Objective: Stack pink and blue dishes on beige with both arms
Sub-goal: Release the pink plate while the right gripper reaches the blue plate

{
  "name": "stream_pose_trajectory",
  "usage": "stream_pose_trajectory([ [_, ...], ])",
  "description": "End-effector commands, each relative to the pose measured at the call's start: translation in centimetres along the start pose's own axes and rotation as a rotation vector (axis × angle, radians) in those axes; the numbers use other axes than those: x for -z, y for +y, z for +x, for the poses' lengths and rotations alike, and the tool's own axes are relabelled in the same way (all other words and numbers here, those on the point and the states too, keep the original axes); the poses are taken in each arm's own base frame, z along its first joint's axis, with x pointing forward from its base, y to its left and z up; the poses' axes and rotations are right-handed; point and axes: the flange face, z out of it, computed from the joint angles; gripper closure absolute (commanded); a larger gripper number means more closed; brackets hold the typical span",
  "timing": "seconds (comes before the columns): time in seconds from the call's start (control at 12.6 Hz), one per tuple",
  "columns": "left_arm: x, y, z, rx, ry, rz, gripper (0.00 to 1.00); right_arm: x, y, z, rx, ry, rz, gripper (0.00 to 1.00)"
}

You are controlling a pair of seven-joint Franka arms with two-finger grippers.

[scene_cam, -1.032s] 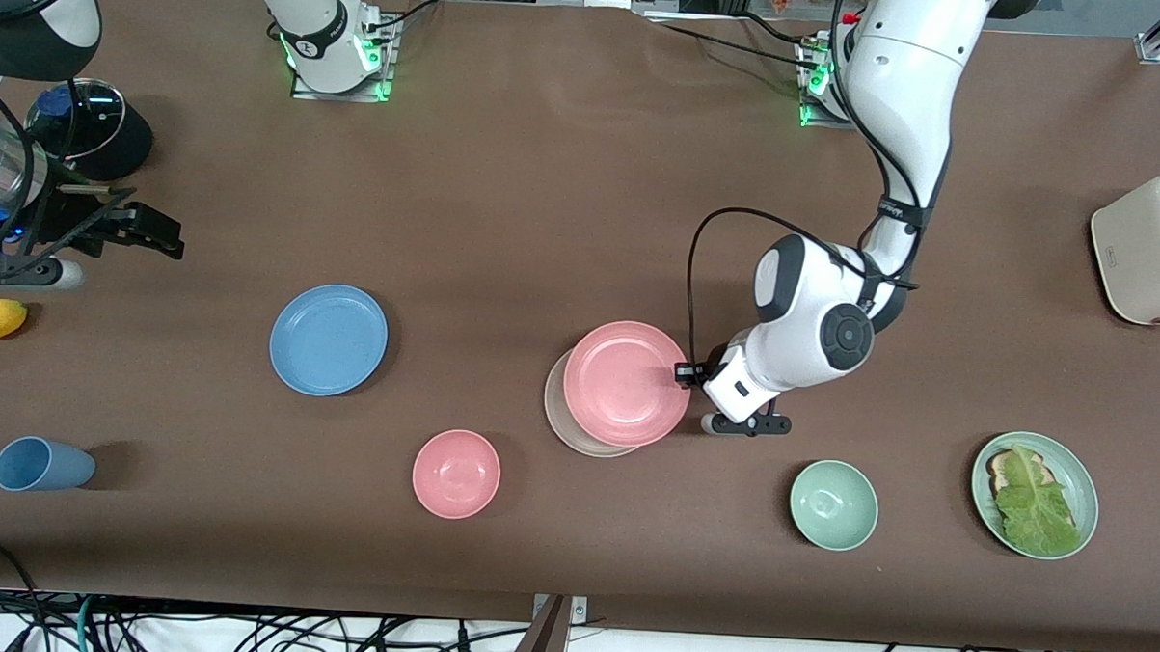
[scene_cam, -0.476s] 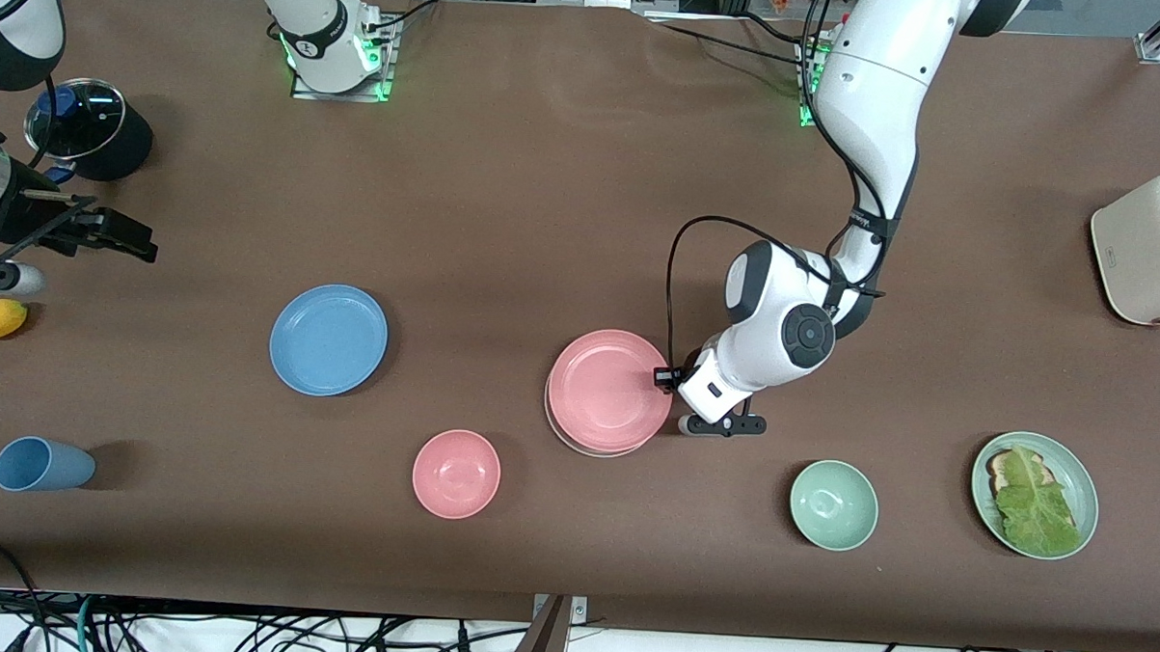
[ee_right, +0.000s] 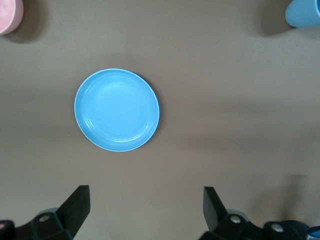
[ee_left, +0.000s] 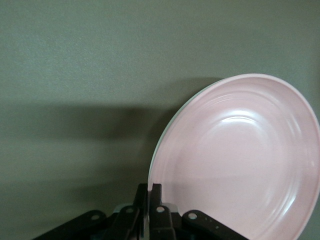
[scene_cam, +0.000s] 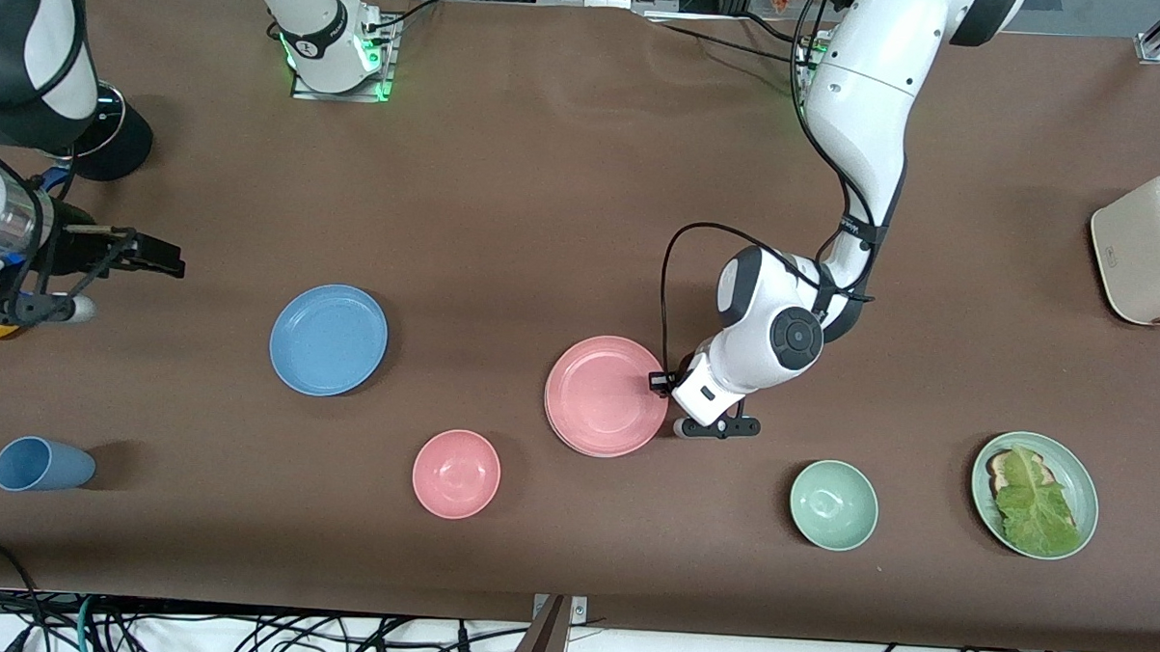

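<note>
We log the pink plate (scene_cam: 605, 395) sitting almost squarely on the beige plate (scene_cam: 550, 423), of which only a thin pale edge shows at the rim. Both lie mid-table, just beside the pink bowl (scene_cam: 456, 473) and farther from the front camera than it. The left gripper (scene_cam: 657, 383) is at the pink plate's rim on the side toward the left arm's end; in the left wrist view its fingers (ee_left: 155, 212) stand close together with the rim edge between them, so we read the jaws as closed on the pink plate.

The blue plate (scene_cam: 329, 339) lies flat and alone toward the right arm's end, well apart from the stack. The right gripper (scene_cam: 148, 253) hangs in the air over bare table near that end, short of the blue plate; its wrist view shows the blue plate (ee_right: 116, 110) framed between widely spread fingers (ee_right: 75, 206), holding nothing.

Our judgement: the pink placement is at its end, about halfway through the task. Next, the left jaws must let go and clear out without dragging the plate. The right arm then needs to come over the blue plate's rim, pinch it and carry it onto the pink.

Also present: blue cup (scene_cam: 43, 465), green bowl (scene_cam: 833, 505), green plate (scene_cam: 1077, 474) with food, toaster (scene_cam: 1150, 247).
</note>
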Motion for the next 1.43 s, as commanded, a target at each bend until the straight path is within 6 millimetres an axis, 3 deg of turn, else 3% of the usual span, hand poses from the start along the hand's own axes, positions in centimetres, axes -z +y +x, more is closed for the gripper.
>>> stream_pose_trajectory([
  [0.0, 0.4, 0.9, 0.6, -0.004, 0.026, 0.009, 0.7, -1.9, 0.2, 1.4, 0.019, 0.009, 0.011, 0.0],
  [0.24, 1.7, 1.5, 0.8, -0.008, 0.031, 0.001, 0.68, -7.2, 0.3, 3.3, 0.017, -0.007, 0.013, 0.0],
  [0.32, 3.0, 1.7, 1.0, -0.009, 0.038, -0.008, 0.68, -8.8, 0.4, 3.5, 0.017, 0.012, 0.01, 0.0],
  [0.48, 4.7, 0.7, 1.7, -0.008, 0.004, 0.01, 0.68, -11.5, 0.4, 3.4, 0.015, 0.026, 0.01, 0.0],
  [0.71, 7.9, 0.9, 2.7, -0.096, -0.03, 0.111, 0.68, -17.7, 0.4, 2.4, 0.009, 0.054, 0.013, 0.0],
  [0.95, 10.4, -0.9, 3.9, -0.215, -0.071, 0.185, 0.69, -22.8, 0.3, 0.9, -0.003, 0.092, 0.011, 0.0],
  [1.35, 14.2, -7.3, 6.3, -0.329, -0.131, 0.174, 0.69, -28.1, 0.6, 1.2, -0.008, 0.097, 0.008, 0.01],
])
